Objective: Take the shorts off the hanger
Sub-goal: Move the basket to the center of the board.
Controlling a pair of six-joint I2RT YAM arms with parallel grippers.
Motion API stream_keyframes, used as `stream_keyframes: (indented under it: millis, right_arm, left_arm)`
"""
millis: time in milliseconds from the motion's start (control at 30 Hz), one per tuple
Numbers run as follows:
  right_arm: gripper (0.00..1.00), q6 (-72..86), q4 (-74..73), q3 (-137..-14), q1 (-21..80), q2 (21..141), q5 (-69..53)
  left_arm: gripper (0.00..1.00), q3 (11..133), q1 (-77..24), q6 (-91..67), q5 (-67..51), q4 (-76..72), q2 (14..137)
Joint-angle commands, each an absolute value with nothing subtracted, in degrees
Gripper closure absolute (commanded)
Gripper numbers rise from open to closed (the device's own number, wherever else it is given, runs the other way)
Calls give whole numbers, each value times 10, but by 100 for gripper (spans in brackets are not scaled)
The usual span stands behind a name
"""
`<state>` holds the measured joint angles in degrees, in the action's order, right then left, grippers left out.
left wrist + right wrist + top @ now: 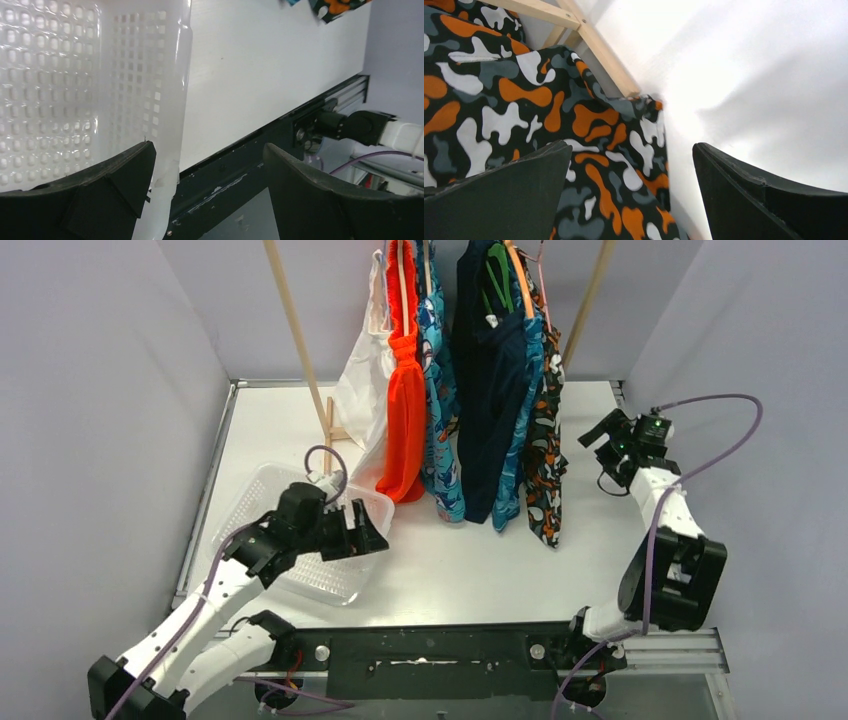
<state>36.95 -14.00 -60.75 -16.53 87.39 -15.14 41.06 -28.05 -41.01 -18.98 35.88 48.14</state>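
Several shorts hang side by side from hangers on a wooden rack (296, 330): bright orange shorts (405, 410), teal shark-print shorts (440, 420), navy shorts (488, 390), blue patterned shorts (522, 410) and camouflage shorts (545, 450) at the right end. My right gripper (597, 435) is open just right of the camouflage shorts (524, 110). In the right wrist view the fabric fills the left side, with nothing gripped between the fingers (631, 195). My left gripper (370, 537) is open and empty (210, 170) at the edge of a white basket.
A white perforated basket (262, 502) sits on the table's left, its wall (150, 75) beside my left finger. A white garment (362, 380) hangs left of the orange shorts. A wooden rack post (599, 50) stands behind the camouflage fabric. Grey walls enclose the table.
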Motion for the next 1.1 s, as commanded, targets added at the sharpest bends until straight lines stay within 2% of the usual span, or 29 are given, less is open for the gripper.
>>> stream_keyframes:
  millis: [0,200,267,500,733,1067]
  right_arm:
    - [2,345,-200,-568,-174,773,-109]
    - [2,329,-267,-532,-177,635,-156]
    - [2,328,-297,-532,-178,595,-158]
    - [2,347,-367,-532,-176,498,-194]
    - [2,344,-406,-554,-177,473,-192]
    - [2,304,-454,-611,-176,468,-223]
  left_arm:
    - [21,431,-375,-452,-47,313,531]
    - [30,454,-413,-435,-7,299,625]
    - [35,479,-417,-428,41,337,649]
    - [39,483,-401,-443,192,451,647]
    - [43,476,-315,-392,142,439,609]
    - [34,478,-286,-385,81,440,561]
